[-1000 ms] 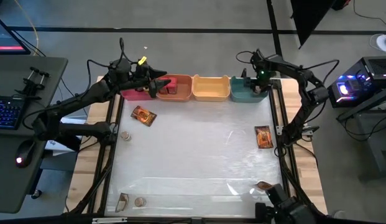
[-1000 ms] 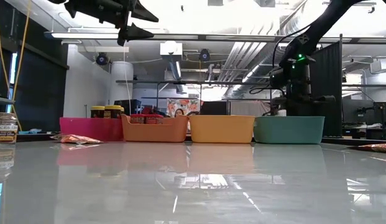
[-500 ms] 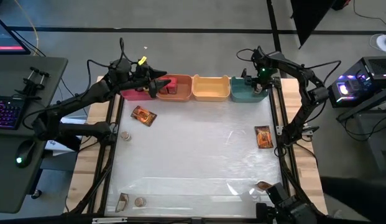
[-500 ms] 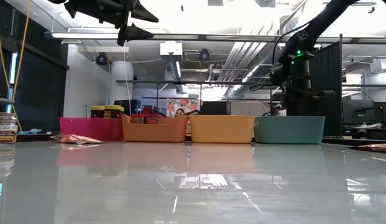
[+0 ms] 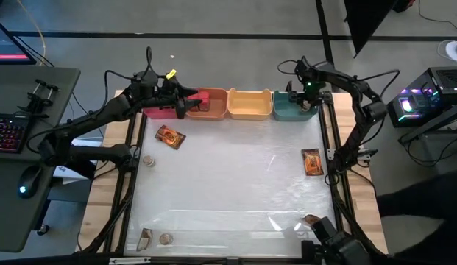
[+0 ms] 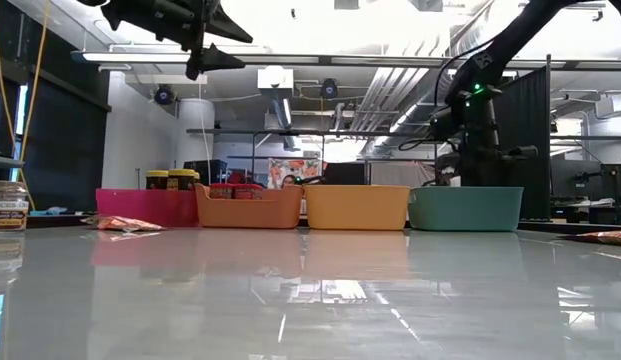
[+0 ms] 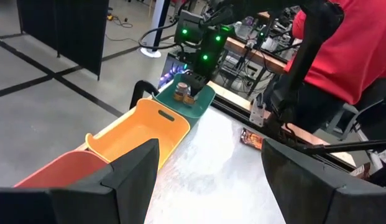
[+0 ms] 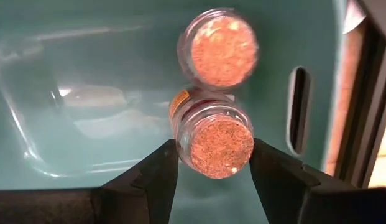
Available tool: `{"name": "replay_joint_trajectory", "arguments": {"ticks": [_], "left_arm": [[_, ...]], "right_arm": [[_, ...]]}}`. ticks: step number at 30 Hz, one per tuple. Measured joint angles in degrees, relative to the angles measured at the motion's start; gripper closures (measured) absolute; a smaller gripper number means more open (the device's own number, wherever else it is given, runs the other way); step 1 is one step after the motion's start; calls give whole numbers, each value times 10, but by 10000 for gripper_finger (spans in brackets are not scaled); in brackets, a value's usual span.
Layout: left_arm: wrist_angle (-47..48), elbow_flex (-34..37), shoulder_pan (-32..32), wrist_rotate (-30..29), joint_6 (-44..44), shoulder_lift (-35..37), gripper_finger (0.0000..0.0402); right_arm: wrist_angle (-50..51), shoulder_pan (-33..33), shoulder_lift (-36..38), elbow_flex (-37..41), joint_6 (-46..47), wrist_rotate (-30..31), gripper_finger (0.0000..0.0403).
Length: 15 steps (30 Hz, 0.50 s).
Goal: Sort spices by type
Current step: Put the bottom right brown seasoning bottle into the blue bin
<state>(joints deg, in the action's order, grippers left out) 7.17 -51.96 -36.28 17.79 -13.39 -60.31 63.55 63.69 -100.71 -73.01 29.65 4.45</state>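
My right gripper (image 5: 305,98) hangs over the teal bin (image 5: 288,112) at the table's far right, shut on a little jar with a orange-brown cork-like lid (image 8: 219,146). A second such jar (image 8: 219,50) stands on the bin's floor. My left gripper (image 5: 185,103) hovers open and empty high over the pink bin (image 5: 159,111) and red-orange bin (image 5: 211,104). On the table lie foil packets (image 5: 169,136) (image 5: 312,162) (image 5: 311,219) and loose jars (image 5: 149,160) (image 5: 165,239). Yellow-lidded jars (image 6: 168,180) show in the pink bin. My right gripper holds the jar by its clear side wall (image 8: 180,134), just below the lid, pinched between the two fingers (image 8: 163,168). The fingers come from above, pointing down into the teal bin. The jar is upright with its lid toward the camera; whether its base rests on the bin floor is hidden.
Four bins line the far edge, with a yellow-orange bin (image 5: 250,104) between the red-orange and teal ones. The table's middle (image 5: 235,177) is bare. A small object (image 5: 145,238) lies at the near left edge. A person in red (image 7: 342,50) stands beyond the right side.
My right gripper has stayed over the teal bin with the jar, shifting only slightly. My left gripper has sunk only a little, still open and high.
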Motion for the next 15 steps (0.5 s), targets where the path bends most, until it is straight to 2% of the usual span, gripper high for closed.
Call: {"name": "replay_joint_trajectory", "arguments": {"ticks": [8,15], "left_arm": [[2,0,0,0,0,0,133],[4,0,0,1,0,0,133]], "right_arm": [[-2,-11,-15,0,-1,31,215],[11,-11,-15,0,-4,35,215]]}}
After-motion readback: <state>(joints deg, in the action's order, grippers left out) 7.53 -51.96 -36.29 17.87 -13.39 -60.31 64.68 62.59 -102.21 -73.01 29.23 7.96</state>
